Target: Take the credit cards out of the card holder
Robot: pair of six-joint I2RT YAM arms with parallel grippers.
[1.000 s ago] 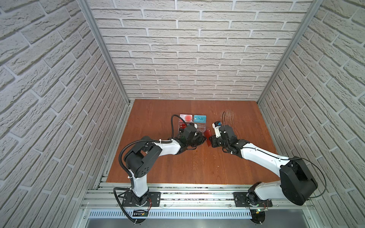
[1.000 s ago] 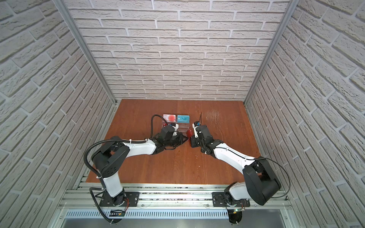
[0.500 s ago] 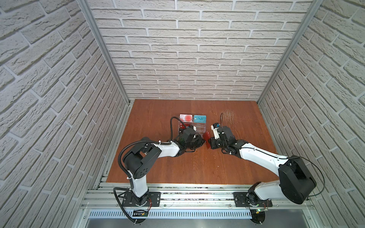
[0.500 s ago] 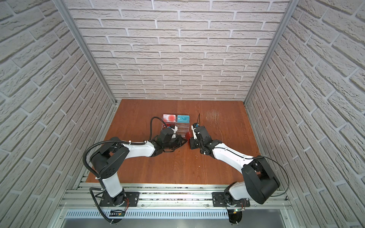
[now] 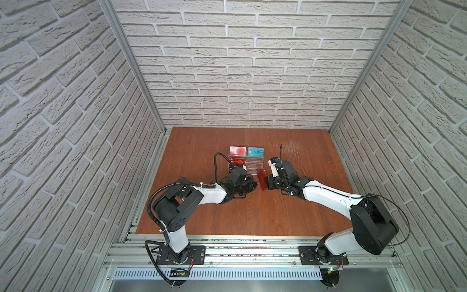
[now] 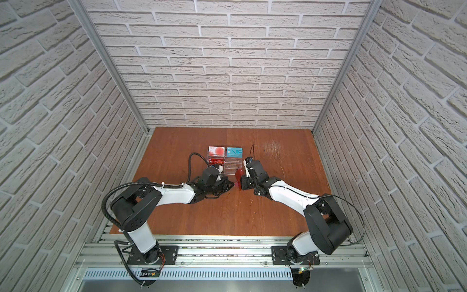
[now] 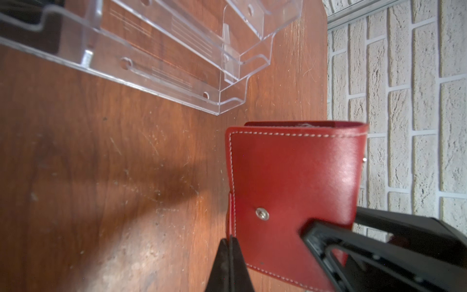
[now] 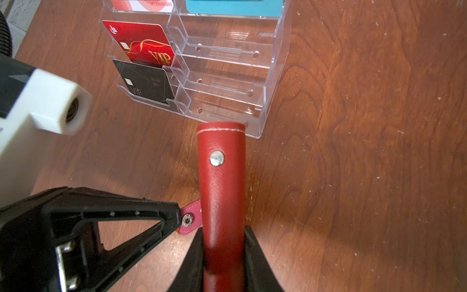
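Spanning scene: brown wooden tabletop (image 5: 202, 202). Clear acrylic tiered stand (image 5: 252, 166) at far centre. Small red leather-like card holder (image 8: 222, 187), covers together, upright just near of stand's right corner, clamped in right hand (image 8: 223, 242). Left hand (image 8: 178, 215) pinched together on unsnapped red snap tab (image 8: 192, 220) at holder's left side.

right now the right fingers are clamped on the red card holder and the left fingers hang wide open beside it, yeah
No. The left fingers are shut, pinching the snap tab of the card holder; both wrist views show it. The right fingers are clamped on the holder, as you said.
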